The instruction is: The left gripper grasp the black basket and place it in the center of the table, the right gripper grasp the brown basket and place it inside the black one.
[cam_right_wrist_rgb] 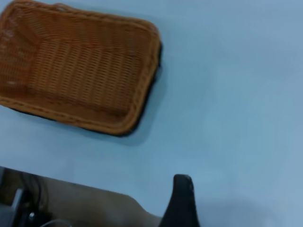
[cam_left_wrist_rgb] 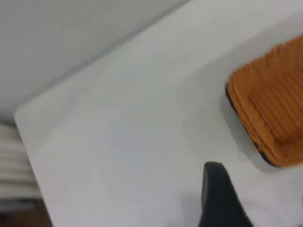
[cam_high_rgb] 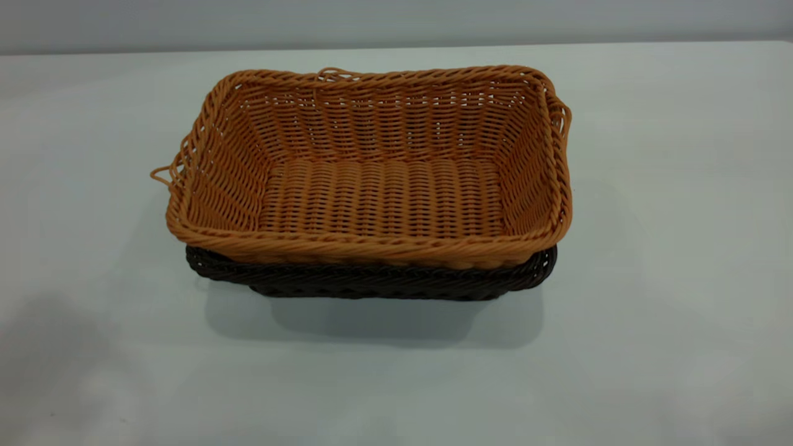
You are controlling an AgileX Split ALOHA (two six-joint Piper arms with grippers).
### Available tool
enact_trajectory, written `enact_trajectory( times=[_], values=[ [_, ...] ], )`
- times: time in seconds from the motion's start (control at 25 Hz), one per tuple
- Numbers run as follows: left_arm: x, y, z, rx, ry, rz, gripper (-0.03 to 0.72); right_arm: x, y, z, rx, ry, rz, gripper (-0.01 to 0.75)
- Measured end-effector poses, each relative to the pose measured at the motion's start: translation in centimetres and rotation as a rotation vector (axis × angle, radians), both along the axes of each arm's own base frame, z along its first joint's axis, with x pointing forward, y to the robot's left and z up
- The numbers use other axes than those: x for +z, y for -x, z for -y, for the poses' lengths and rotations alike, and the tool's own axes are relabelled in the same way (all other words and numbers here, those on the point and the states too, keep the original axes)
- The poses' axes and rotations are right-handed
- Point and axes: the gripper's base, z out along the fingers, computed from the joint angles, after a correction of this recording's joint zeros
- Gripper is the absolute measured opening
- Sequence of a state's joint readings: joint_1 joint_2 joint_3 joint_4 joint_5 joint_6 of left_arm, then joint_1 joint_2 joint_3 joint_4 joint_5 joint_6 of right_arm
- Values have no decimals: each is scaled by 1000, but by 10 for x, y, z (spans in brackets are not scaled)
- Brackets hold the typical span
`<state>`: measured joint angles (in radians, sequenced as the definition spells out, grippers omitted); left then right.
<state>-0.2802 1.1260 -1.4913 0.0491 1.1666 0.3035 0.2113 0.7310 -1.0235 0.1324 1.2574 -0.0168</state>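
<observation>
The brown basket (cam_high_rgb: pixel 378 179) sits nested inside the black basket (cam_high_rgb: pixel 372 282) at the middle of the table. Only the black basket's rim and lower wall show under the brown one. Neither gripper shows in the exterior view. In the left wrist view my left gripper (cam_left_wrist_rgb: pixel 258 191) is off to the side of the baskets (cam_left_wrist_rgb: pixel 272 109), with one black finger (cam_left_wrist_rgb: pixel 215 194) visible; it holds nothing. In the right wrist view my right gripper (cam_right_wrist_rgb: pixel 241 191) is also away from the brown basket (cam_right_wrist_rgb: pixel 78 66), with one finger (cam_right_wrist_rgb: pixel 182 201) visible and nothing held.
The white table (cam_high_rgb: pixel 650 248) is bare around the baskets. Its corner and edge show in the left wrist view (cam_left_wrist_rgb: pixel 21 118), and its near edge in the right wrist view (cam_right_wrist_rgb: pixel 94 191).
</observation>
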Motion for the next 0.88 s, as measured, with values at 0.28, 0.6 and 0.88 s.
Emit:
enact_trajectory(
  times=[0.28,0.6,0.88],
  values=[
    [-81,5,1,14,-35,-276,369,-70,47,12,-37,6,-20,553],
    [-170,41,-2,41,-27,-587,369,-129,49,14,-57,20,-69,553],
    [-204,91,-12,86,36,-615,369,-130,49,15,-74,19,-71,553]
  ],
)
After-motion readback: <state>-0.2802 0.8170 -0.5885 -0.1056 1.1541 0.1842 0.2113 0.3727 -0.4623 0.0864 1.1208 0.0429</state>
